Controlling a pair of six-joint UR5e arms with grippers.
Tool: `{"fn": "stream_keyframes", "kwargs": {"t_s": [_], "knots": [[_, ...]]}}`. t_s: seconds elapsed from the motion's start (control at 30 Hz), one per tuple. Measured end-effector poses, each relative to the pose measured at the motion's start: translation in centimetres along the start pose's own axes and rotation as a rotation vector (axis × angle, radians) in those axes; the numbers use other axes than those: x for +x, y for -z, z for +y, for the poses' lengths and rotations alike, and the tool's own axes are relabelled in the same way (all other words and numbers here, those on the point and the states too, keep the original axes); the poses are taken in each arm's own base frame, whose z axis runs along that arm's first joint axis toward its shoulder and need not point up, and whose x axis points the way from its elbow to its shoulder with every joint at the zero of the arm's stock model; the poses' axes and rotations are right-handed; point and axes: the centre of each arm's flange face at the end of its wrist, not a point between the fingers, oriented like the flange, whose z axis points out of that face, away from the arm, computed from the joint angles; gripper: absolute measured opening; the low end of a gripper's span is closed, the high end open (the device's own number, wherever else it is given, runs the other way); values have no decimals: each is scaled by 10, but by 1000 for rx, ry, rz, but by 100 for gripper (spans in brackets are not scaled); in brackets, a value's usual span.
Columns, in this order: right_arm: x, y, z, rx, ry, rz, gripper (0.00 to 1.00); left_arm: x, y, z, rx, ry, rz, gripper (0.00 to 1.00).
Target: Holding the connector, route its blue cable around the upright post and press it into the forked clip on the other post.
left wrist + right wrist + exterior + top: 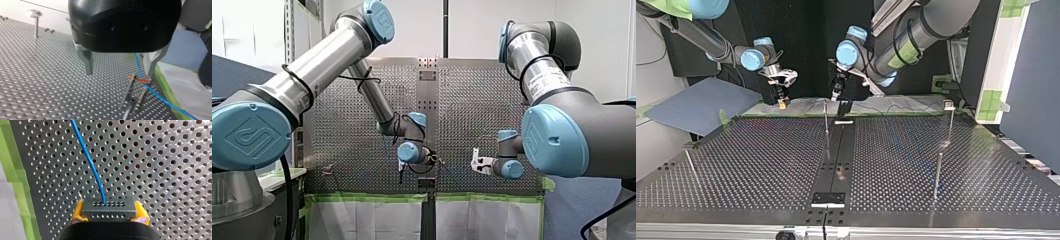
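Starting nearest in the top view: a flat black bracket [828,199] sits on the dark centre strip of the perforated metal table [736,165]. A short grey metal post [938,175] stands off to the view's right of it. Further back a thin upright metal rod [826,117] stands on the centre strip. Toward the view's right is a slim metal post with a small block head [950,125]; cannot tell whether that head is forked. A blue-grey flat board [701,105] lies past the table's far corner at the view's left. Both arms hang over the far edge, with the rod just nearer than them and roughly between them.

My right gripper [109,216] is closed narrow, its yellow pads [78,211] clamping the ends of a dark grey rectangular connector with rows of small holes [109,206]. The thin blue cable [92,167] leaves the connector's face and runs ahead over the table, bending toward the green tape strip [15,170] at the table edge.

My left gripper [119,74] is spread wide and holds nothing, metal fingers [87,60] pointing down close to the table. The cable passes just inside one fingertip, beside a small orange piece [140,79]; contact unclear. The connector is well apart from the block-head post.
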Motion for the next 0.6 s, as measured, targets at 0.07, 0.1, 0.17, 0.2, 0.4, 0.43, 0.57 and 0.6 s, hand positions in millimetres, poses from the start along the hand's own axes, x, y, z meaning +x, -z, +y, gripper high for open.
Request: {"fn": "stream_keyframes", "kwargs": {"t_s": [0.07, 0.1, 0.17, 0.2, 0.4, 0.43, 0.57, 0.6], "knots": [[0, 0, 0, 0, 0, 0, 0, -5, 4, 1, 0, 12, -14, 100], [0, 0, 0, 0, -1, 0, 0, -8, 6, 2, 1, 21, -23, 100], [0, 0, 0, 1, -1, 0, 0, -13, 10, 3, 2, 35, -37, 100], [0, 0, 0, 1, -1, 0, 0, -16, 12, 3, 3, 44, -47, 100], [-1, 0, -1, 1, -1, -2, 0, -31, 26, 6, 5, 85, -96, 100], [-1, 0, -1, 2, -1, -2, 0, -34, 28, 6, 2, 89, -105, 100], [-1, 0, -1, 2, -2, -3, 0, -43, 38, 9, -10, 101, -139, 100], [-1, 0, -1, 2, -1, -3, 0, -46, 41, 10, -14, 103, -150, 100]]}}
